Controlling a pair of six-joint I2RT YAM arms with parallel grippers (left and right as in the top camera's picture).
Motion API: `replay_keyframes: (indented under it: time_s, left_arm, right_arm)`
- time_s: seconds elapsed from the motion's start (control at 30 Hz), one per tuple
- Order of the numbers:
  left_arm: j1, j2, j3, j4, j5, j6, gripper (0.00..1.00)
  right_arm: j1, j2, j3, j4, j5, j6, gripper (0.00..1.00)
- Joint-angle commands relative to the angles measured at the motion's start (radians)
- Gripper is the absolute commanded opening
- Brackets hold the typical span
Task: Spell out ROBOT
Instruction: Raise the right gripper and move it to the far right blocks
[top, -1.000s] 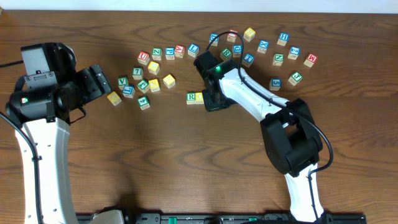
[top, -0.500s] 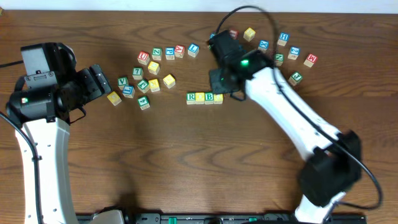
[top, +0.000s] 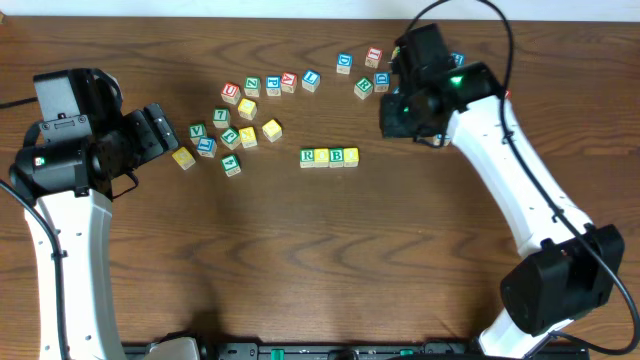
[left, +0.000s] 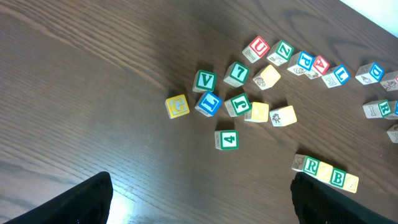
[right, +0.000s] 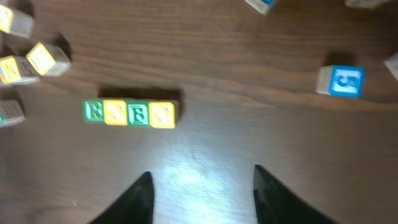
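Your right claw (right: 202, 183) is empty with its fingers apart, sitting past the right end of the row of small wooden letter cubes (top: 329, 157) reading R-O-B-O. The row runs left-right on the brown wooden table (top: 300, 260), so the T goes on that right end and your right arm's nearer. The left claw (left: 199, 196) is spread wide too.

Row (top: 329, 157): four cubes, two green-lettered, two yellow. Arms (top: 60, 200): two. Loose cubes (top: 247, 108): partly hidden.

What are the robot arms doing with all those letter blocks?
They are spelling ROBOT. Four cubes sit in a row: R, a yellow cube, B, another yellow cube. The right gripper hovers open and empty above the table. The left gripper is open too, holding nothing. The last letter is not there yet.
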Motion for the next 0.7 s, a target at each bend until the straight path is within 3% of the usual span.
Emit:
replay_keyframes:
  time_s: [0.0,0.4,0.6,0.67]
  left_arm:
    - [0.003,0.007,0.006,-0.003,-0.01,-0.012,0.91]
    - [0.003,0.007,0.006,-0.003,-0.01,-0.012,0.91]
    - [0.003,0.007,0.006,-0.003,-0.01,-0.012,0.9]
    - [0.003,0.007,0.006,-0.003,-0.01,-0.012,0.91]
  right_arm:
    - [-0.057,-0.035,0.075,-0.039,-0.048,-0.042,0.52]
    - [-0.106,-0.031,0.133,0.039,-0.04,-0.007,0.55]
    - [-0.106,0.13,0.354,0.022,-0.019,-0.01,0.64]
    - [-0.106,0.196,0.401,0.026,-0.019,0.005,0.63]
